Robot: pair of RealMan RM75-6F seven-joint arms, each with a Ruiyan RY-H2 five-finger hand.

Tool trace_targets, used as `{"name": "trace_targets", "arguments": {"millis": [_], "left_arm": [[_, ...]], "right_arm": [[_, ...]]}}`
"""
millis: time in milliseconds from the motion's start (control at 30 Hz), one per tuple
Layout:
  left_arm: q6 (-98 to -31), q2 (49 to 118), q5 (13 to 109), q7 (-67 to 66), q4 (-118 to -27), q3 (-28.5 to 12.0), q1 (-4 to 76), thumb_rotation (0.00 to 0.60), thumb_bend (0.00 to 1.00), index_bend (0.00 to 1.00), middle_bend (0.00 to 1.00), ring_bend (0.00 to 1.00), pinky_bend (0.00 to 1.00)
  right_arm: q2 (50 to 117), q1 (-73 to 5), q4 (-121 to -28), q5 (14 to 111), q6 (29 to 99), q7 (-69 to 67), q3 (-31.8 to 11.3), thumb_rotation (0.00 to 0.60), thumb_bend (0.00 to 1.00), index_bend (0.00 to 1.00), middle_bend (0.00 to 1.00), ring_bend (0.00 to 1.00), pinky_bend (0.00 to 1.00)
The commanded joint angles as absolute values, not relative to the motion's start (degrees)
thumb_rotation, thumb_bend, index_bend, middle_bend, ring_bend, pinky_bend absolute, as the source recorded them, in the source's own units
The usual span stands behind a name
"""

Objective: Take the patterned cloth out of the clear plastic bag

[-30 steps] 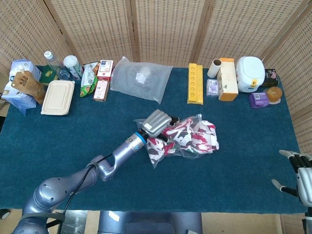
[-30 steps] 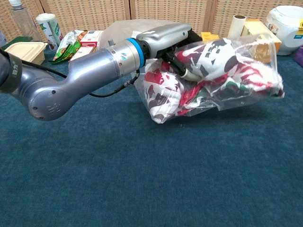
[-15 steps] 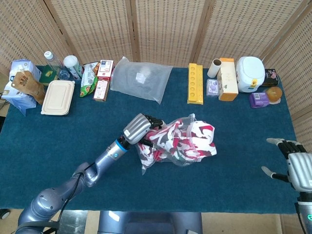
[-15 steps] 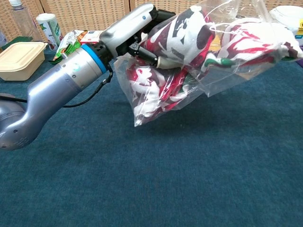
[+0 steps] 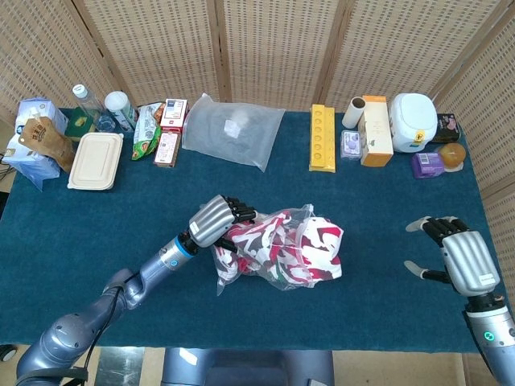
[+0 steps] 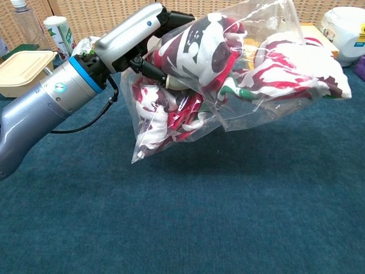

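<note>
Patterned cloth (image 5: 278,245) inside clear plastic bag (image 6: 274,68), frame centre, lifted off worktop (image 5: 96,233). Left hand (image 5: 214,219) fingers clamped on bag. Right hand (image 5: 456,259) fingers apart, empty, lower right. Step: lift-and-present. Next: right hand likely reaches bag opening.

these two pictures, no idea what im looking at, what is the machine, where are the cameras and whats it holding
It is a two-armed robot at a table with a blue cover; each arm ends in a hand with fingers. One picture looks down from its head, the other looks forward from its chest.

The left hand grips a clear plastic bag with a red, white and dark patterned cloth still inside. The chest view shows the bag lifted off the table.

The right hand, seen only from the head, is open and holds nothing.

Along the back lie boxes, a bottle, a lidded food container, a second plastic bag and a white appliance.
</note>
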State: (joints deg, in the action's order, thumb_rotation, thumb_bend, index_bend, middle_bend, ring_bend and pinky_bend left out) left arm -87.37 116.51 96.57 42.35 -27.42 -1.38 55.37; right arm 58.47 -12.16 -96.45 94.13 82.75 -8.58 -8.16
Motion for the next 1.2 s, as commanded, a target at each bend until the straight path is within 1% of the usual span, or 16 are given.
{"name": "trace_targets", "arguments": {"millis": [33,367,800,967,1200], "left_arm": [[-87.6,116.8,96.5,42.3,-27.2,-1.7,55.5,0.6,0.39,0.89,0.72,0.7,0.7],[-87.5,118.2,96.5,42.4,-26.5,-2.1,56.3,0.6,0.39,0.89,0.72,0.7,0.69],[-86.7,121.2,96.6,41.8,-25.5,-2.6,58.6,0.6,0.39,0.89,0.72,0.7,0.69],[-85.9,122.4,95.9,41.8,-24.5,-3.4,59.1,0.6,0.39,0.88,0.72,0.7,0.69],[-85.3,124.3,94.9,42.1,-22.9,-4.4,59.9,0.6,0.39,0.88,0.72,0.7,0.68]], "right_arm": [[58.7,-12.7,-97.6,95.8,82.7,-7.5,-7.3,0.586,0.13,0.39,0.43,0.45,0.34],[59.5,-14.9,-100.8,98.8,81.5,-4.5,-6.6,0.586,0.13,0.4,0.43,0.44,0.34],[61.3,-19.6,-104.1,100.5,77.4,-0.2,-7.1,0.586,0.13,0.4,0.43,0.45,0.35],[62.0,-20.5,-104.8,100.6,76.9,1.1,-7.2,0.588,0.13,0.42,0.44,0.46,0.37],[63.8,-21.6,-104.6,100.8,76.5,2.6,-7.0,0.587,0.2,0.43,0.46,0.5,0.44]]}}
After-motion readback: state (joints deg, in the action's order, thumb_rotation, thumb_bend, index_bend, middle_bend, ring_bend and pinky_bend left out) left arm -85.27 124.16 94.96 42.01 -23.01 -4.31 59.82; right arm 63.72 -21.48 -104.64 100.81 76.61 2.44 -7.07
